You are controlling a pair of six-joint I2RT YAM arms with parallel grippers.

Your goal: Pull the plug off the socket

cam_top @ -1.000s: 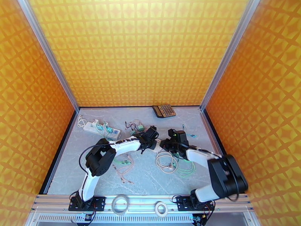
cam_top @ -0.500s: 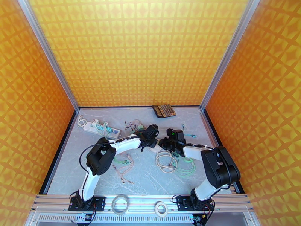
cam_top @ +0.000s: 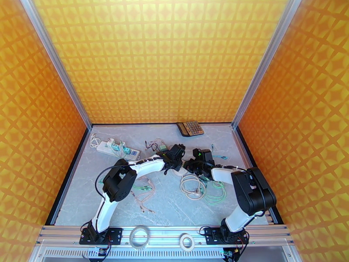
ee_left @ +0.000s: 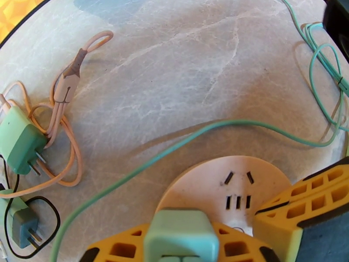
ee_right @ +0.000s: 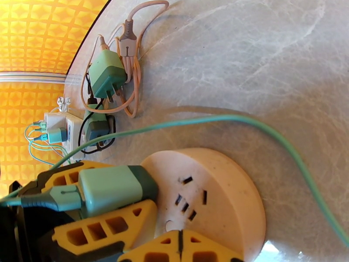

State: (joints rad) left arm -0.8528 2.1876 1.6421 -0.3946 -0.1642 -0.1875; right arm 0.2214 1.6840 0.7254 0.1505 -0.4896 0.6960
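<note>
Grey marble table point(cam_top: 165, 201) inside orange walls; both arms reach in and meet about mid-table; calculator point(cam_top: 190, 128) at the far edge, power strip point(cam_top: 118, 148) far left, loose coils of cable nearer the middle; none of these in play. Round pale socket point(ee_left: 227, 184) lies flat at mid-table between the two wrists; bare slots show on its face beside the plug. Right gripper point(ee_right: 179, 245) has its tips pressed together with nothing between them, resting on the socket's rim just beside the plug; by my reading it is there to pin the socket down. Left gripper point(cam_top: 177, 160) is narrowed onto the mint-green plug point(ee_right: 111, 185), a yellow finger point(ee_right: 104, 232) against each side. The plug sits at the socket's left side, its dark end against the face; prongs hidden, so I cannot tell whether they have left the slots; no gap shows between plug and socket. A green lead point(ee_left: 183, 143) crosses the table just beyond the socket. Judgement: grasp and brace look done; the pull itself not finished; what is left is to draw the plug clear while the socket is held down.
</note>
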